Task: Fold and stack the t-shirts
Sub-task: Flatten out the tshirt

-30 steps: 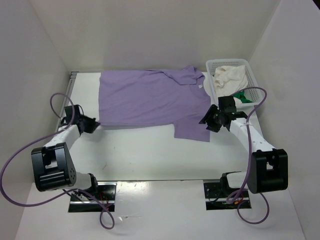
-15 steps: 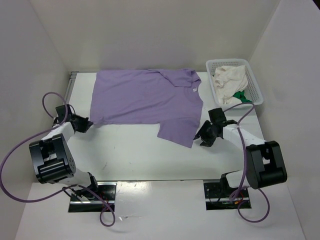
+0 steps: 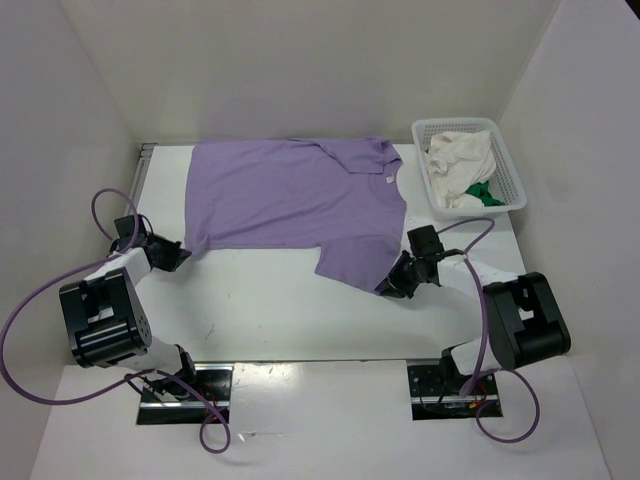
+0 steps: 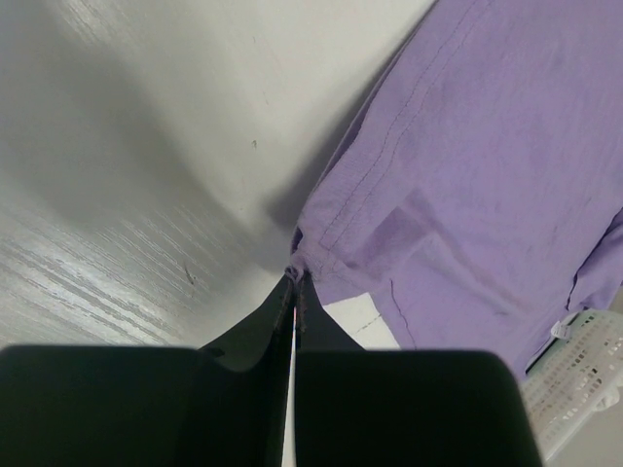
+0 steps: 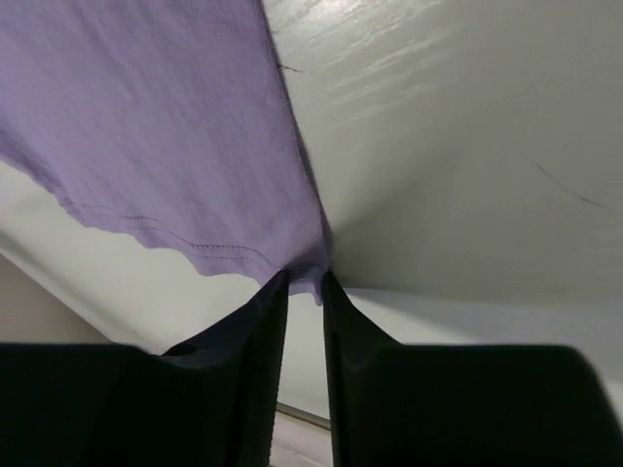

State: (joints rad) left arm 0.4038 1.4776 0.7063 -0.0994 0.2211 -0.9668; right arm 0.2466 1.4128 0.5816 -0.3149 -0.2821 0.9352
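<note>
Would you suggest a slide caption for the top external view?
Left gripper and right gripper at near corners of the lavender t-shirt, white basket beside it.

A spread t-shirt is lying across the far half of the table, while a basket holding two bundled t-shirts is sitting at its right.

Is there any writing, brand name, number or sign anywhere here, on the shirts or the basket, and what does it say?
No text can be read.
The white tag at the neck of the lavender t-shirt is too small to read.
No print shows on the cream t-shirt, the green t-shirt or the basket.
</note>
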